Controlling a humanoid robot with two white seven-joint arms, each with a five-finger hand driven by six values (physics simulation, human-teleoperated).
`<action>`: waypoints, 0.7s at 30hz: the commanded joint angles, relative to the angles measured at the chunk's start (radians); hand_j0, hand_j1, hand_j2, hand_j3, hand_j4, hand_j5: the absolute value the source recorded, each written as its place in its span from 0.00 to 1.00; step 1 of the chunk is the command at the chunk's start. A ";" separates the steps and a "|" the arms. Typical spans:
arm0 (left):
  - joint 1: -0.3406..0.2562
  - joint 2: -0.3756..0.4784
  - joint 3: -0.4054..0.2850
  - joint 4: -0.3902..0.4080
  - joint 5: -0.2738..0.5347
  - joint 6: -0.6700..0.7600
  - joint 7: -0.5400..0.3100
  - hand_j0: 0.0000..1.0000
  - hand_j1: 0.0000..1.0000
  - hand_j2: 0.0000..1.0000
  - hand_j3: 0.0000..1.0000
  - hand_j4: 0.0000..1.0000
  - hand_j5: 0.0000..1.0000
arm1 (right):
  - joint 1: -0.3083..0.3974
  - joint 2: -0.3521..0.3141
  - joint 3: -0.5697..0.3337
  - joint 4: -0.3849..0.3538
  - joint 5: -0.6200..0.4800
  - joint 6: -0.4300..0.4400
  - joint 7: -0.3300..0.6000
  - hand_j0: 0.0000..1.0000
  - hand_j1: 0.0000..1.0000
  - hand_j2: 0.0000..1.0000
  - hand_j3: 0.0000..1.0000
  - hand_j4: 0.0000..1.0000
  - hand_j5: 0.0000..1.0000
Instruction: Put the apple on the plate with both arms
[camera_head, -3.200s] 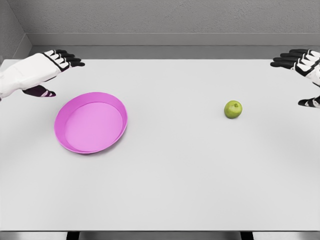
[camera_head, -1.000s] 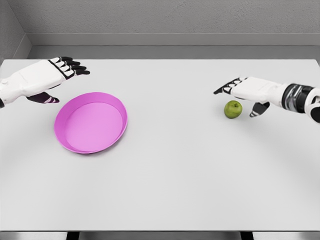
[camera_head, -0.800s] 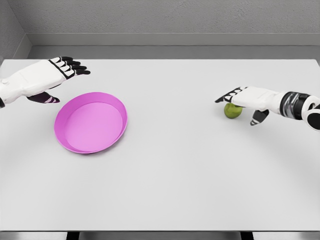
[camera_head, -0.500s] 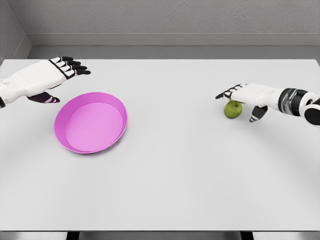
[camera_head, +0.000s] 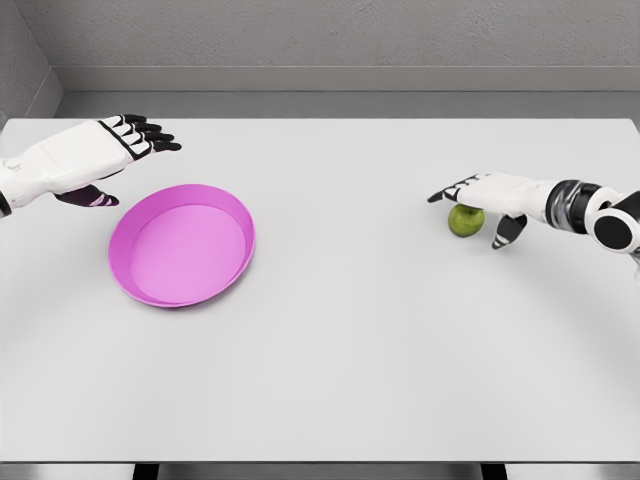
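no readable text, no labels, no brand marks, no numbers on any surface

You see a wide white counter that fills almost the whole head view. On it, at the left side, lies a round pink plate with a low raised rim. Well apart from it, at the right side, a small green apple sits directly on the counter surface.
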 joint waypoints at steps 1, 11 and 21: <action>0.000 0.001 0.001 0.000 0.005 0.001 0.001 1.00 1.00 1.00 1.00 1.00 1.00 | 0.000 -0.002 0.003 0.001 -0.002 -0.001 0.000 0.85 0.85 0.85 0.85 0.85 0.85; 0.000 0.001 0.004 0.000 0.005 0.001 0.001 1.00 1.00 1.00 1.00 1.00 1.00 | 0.003 -0.006 0.010 -0.002 -0.003 -0.007 0.000 0.56 0.56 0.56 0.56 0.56 0.56; 0.000 0.001 0.006 0.000 0.005 0.001 0.001 1.00 1.00 1.00 1.00 1.00 1.00 | 0.003 -0.006 0.009 -0.011 -0.002 -0.010 0.000 0.46 0.46 0.46 0.46 0.46 0.46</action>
